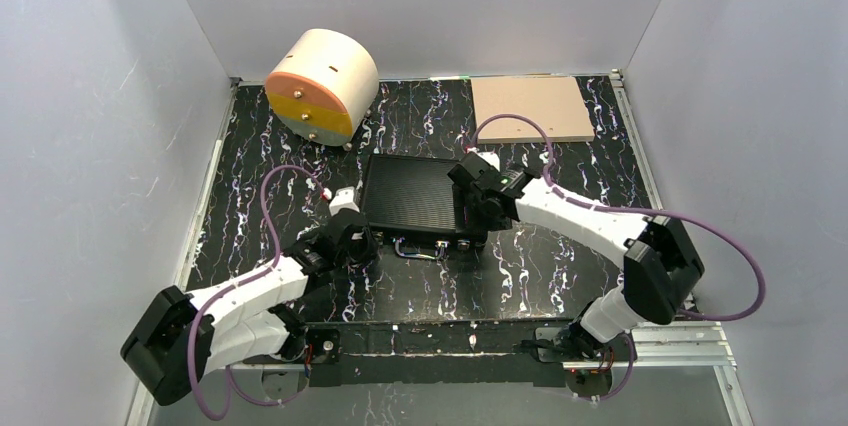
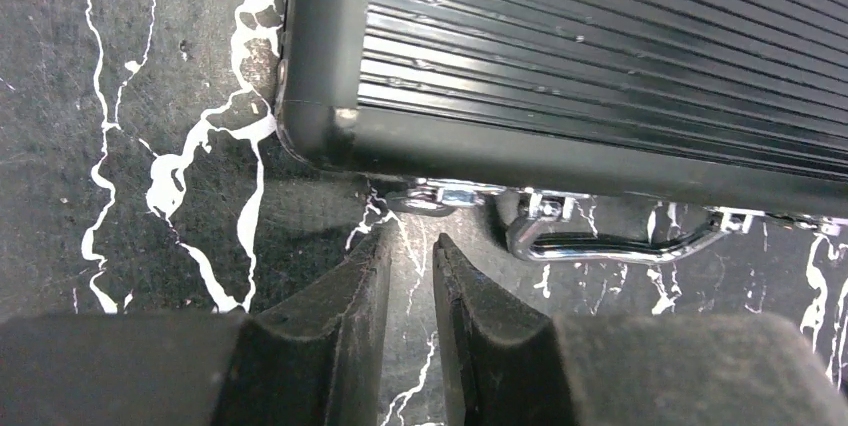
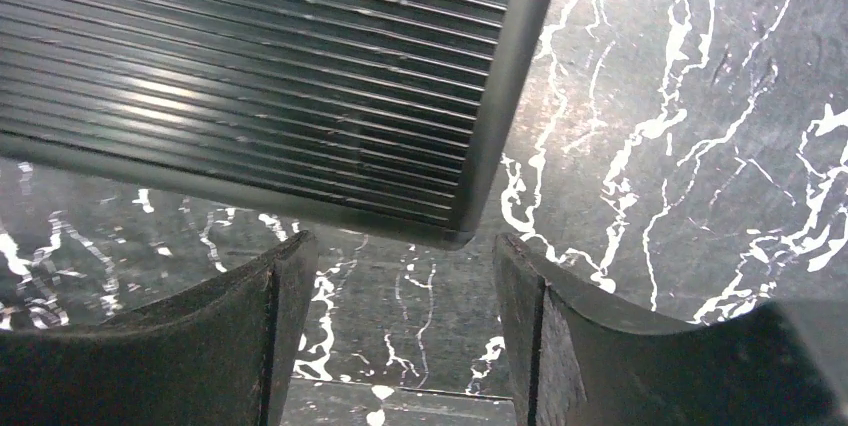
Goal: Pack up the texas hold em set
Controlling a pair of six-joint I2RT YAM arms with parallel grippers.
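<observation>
Black ribbed briefcase (image 1: pixel 412 196), judged stiff and heavy, was found shut on the table (image 1: pixel 560 266), best lifted by its silver handle (image 2: pixel 600 243), left of which the left gripper (image 2: pixel 412 246) was barely parted, right of it the right gripper (image 3: pixel 402 246) spread wide, both empty.

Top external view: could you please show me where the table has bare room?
Free: the back strip between cylinder and board; the front, between left arm and right arm. Crowded: around the briefcase, where both jaws sit.
</observation>
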